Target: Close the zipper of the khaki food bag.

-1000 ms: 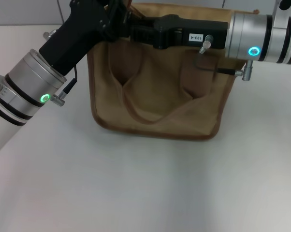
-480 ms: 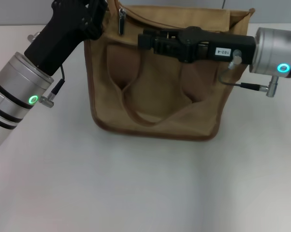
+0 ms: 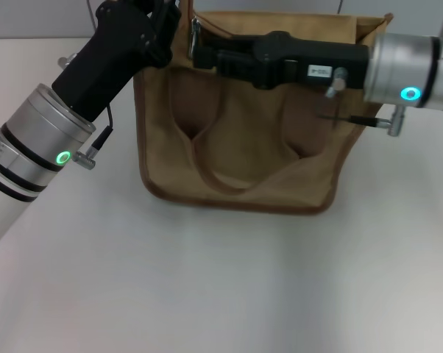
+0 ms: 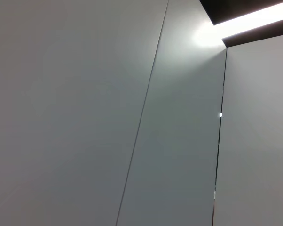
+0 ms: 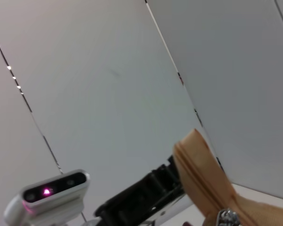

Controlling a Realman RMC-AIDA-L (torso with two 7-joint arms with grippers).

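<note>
**Both arms meet at the top left corner of the khaki bag**

The khaki food bag (image 3: 240,136) stands upright on the white desk (image 3: 229,287), its broad front panel facing the robot and one wide handle loop (image 3: 240,165) hanging down flat against that panel. Darker piping runs along the bottom edge and up the sides.

The left arm comes in from the lower left, its silver wrist ring lit green, and its black left tool (image 3: 165,20) sits against the bag's upper left corner. From here I cannot tell whether its fingers are spread or closed; they are lost against the dark housing.

The right arm reaches in from the right and lies across the top of the bag, nearly level. The right tool (image 3: 199,50) ends just beside the left one, right at the silver pull tab (image 3: 195,31) of the zipper (image 3: 280,29), which runs along the bag's top. Whether it grips the tab I cannot tell.

The right wrist view looks up past a tan fabric edge of the bag (image 5: 205,181) with the metal pull (image 5: 227,219) low in the picture. The left wrist view shows grey wall panels (image 4: 108,113) and a bright lamp.
</note>
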